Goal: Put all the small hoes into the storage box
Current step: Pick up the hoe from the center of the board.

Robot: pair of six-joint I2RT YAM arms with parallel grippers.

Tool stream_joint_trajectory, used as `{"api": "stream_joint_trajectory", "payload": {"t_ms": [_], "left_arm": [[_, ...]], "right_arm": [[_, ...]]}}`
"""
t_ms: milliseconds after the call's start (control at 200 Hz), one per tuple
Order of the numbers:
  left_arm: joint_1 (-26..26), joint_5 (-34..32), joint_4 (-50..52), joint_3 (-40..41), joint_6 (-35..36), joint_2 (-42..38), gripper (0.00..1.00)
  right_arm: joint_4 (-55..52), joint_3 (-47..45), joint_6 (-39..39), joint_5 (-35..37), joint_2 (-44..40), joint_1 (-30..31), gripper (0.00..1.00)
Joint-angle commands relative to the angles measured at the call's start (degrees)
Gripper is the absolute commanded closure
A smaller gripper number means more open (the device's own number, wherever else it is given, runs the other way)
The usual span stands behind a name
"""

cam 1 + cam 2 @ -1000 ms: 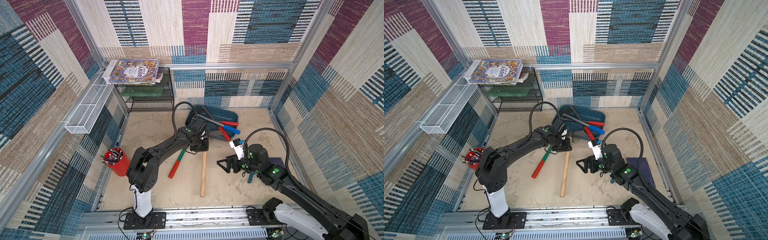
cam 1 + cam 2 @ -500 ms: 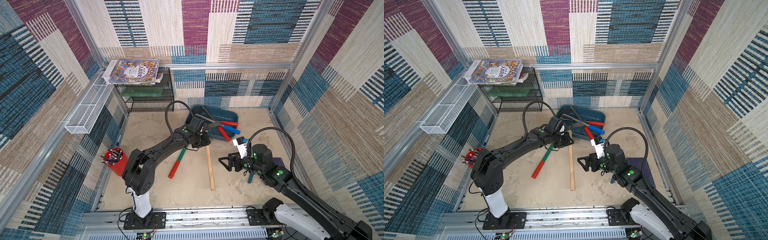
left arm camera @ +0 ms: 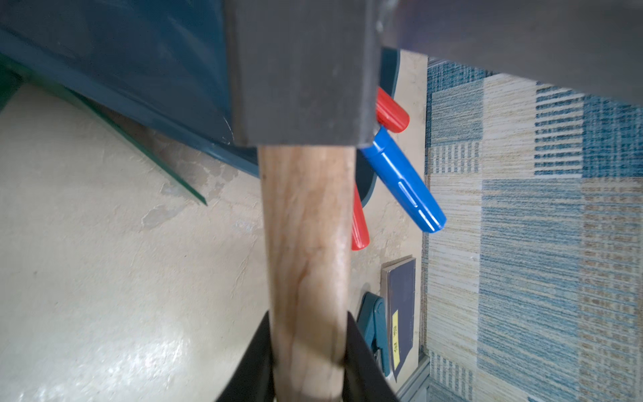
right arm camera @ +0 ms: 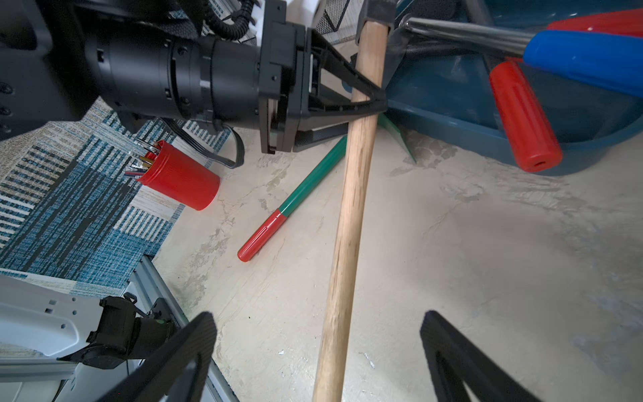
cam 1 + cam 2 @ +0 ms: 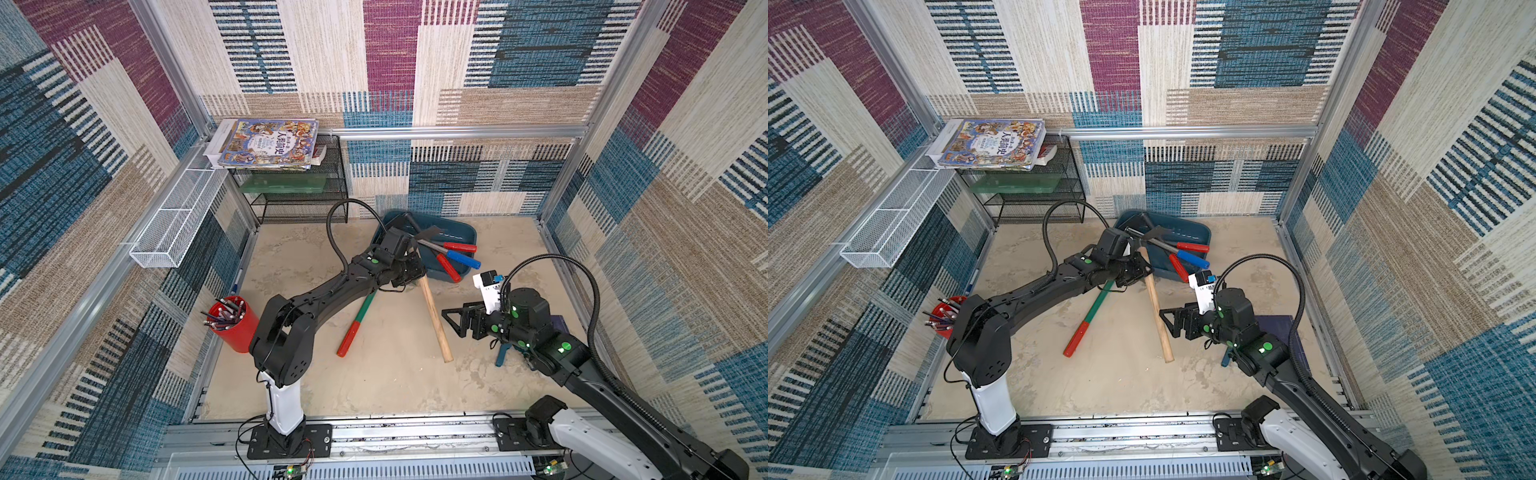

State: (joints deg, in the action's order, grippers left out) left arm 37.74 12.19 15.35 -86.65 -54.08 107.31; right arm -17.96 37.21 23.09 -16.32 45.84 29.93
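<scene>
Between jaws of the left tool [image 5: 409, 270]: small hoe [image 5: 434, 320] handle clamped tight, head at the storage box [image 5: 455, 230] rim, not in yet
Left wrist view: pads [image 3: 365, 365] pinch wood close to dark head; only top views show handle's free end out on the surface [image 5: 395, 386], right tool [image 5: 451, 324] gaping empty beside it

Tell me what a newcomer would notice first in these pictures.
The left gripper is clamped on the pale wooden handle of the small hoe, whose dark head is up by the teal storage box at the back. Red and blue tool handles jut over that box's rim, and the right gripper hangs open beside the hoe's handle.
</scene>
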Motion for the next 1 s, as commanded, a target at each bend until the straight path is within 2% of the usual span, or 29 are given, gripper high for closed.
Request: {"api": "stream_joint_trajectory", "payload": {"t_ms": [0, 661, 996], "left_arm": [[0.0, -0.1, -7.4, -0.9, -2.9, 0.7, 1.0], [-0.1, -3.1, -24.9, -0.5, -14.4, 5.2, 1.0], [0.1, -6.3, -36.6, 0.7, -22.6, 8.4, 1.0]], "right_arm": [[0.0, 0.1, 0.5, 0.7, -0.5, -0.2, 0.04], [-0.5, 0.4, 1.6, 2.8, -3.0, -3.3, 0.04], [-0.7, 0.4, 1.5, 2.9, -3.9, -4.2, 0.04]]}}
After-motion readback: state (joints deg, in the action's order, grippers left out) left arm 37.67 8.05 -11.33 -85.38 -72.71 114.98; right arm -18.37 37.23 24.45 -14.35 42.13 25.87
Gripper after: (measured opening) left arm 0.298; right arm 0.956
